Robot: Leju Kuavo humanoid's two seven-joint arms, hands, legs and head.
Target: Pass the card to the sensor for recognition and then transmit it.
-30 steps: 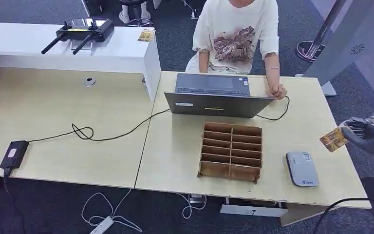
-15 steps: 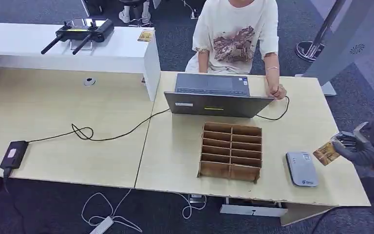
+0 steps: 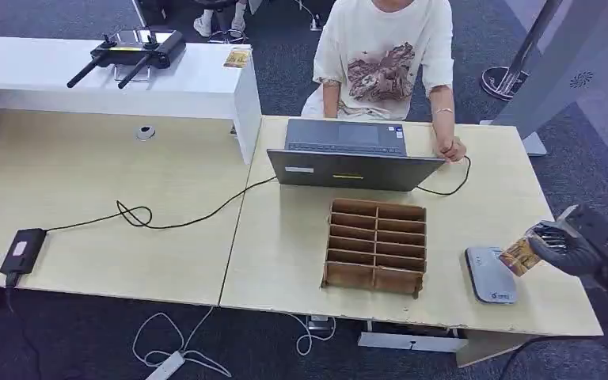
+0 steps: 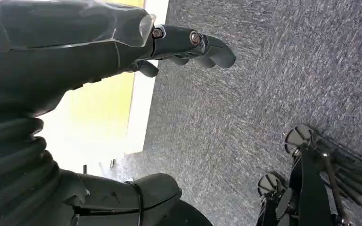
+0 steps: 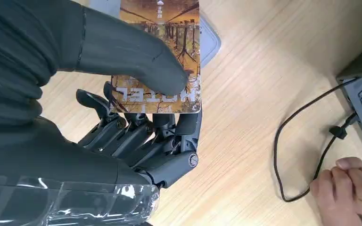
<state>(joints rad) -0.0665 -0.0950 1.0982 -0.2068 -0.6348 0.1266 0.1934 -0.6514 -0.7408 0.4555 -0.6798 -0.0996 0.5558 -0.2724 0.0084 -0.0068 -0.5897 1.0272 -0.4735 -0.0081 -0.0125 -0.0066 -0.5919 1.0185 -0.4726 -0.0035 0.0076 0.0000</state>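
Card, flat rectangular, printed in amber and brown with a tree-lined picture and white lettering (image 3: pixel 520 256): in the head view it sits in the right robot hand (image 3: pixel 558 249), tilted, its free end reaching over the near edge of the grey rounded-rectangle sensor pad (image 3: pixel 491 274) that lies on the pale wooden surface (image 3: pixel 285 245), just beside the brown cardboard compartment tray (image 3: pixel 376 245); whether card and sensor touch cannot be told. A dark grey laptop (image 3: pixel 347 155) and a person in a cream printed T-shirt (image 3: pixel 388 55) stand at the far side. Left wrist view: the left robot hand (image 4: pixel 188 44) hangs over grey carpet (image 4: pixel 264 84), fingers loosely curled with nothing in them. Right wrist view: the card (image 5: pixel 162 47) is pinched at one short end, the thick grey thumb (image 5: pixel 127 56) pressing on its printed face and the dark fingers (image 5: pixel 146 132) backing it from behind; most of its length projects free over the sensor (image 5: pixel 207 42). A black cable (image 5: pixel 306 141) loops nearby, and a person's hand (image 5: pixel 353 188) rests on the surface. Handling, as judged: light, thin, stiff with slight flex, glossy and likely to slide under a loose pinch; not fragile. Best hold is the end margin as now, leaving the long part free to present to the sensor.
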